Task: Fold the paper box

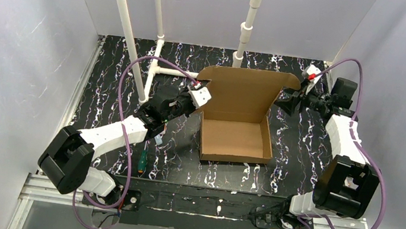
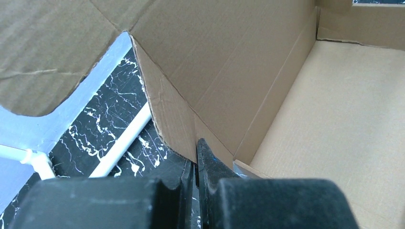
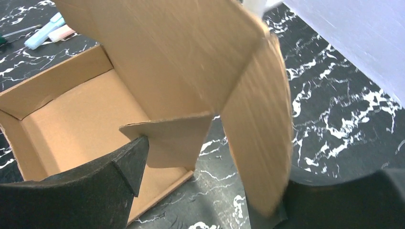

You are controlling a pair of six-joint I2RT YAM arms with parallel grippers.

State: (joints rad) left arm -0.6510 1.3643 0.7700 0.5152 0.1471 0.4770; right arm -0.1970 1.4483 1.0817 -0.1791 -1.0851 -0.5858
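Note:
The paper box (image 1: pixel 237 138) is a brown cardboard tray in the middle of the table, with its lid (image 1: pixel 245 93) standing upright at the back. My left gripper (image 1: pixel 199 96) is at the box's back left corner. In the left wrist view its jaws (image 2: pixel 196 160) are shut on the edge of a side flap (image 2: pixel 174 117). My right gripper (image 1: pixel 287 102) is at the lid's right end and stands open. In the right wrist view the lid's ear flap (image 3: pixel 260 119) hangs blurred between the wide-apart fingers (image 3: pixel 126 164), close to the right one. A smaller tab (image 3: pixel 174 138) lies by the left finger.
White plastic pipes (image 1: pixel 124 19) rise at the back left and back centre (image 1: pixel 249 25), and one lies on the black marbled table (image 1: pixel 103 82). A green-and-orange screwdriver (image 1: pixel 141 161) lies by the left arm. Pens (image 3: pixel 45 34) lie to the left of the box. Grey walls close in on both sides.

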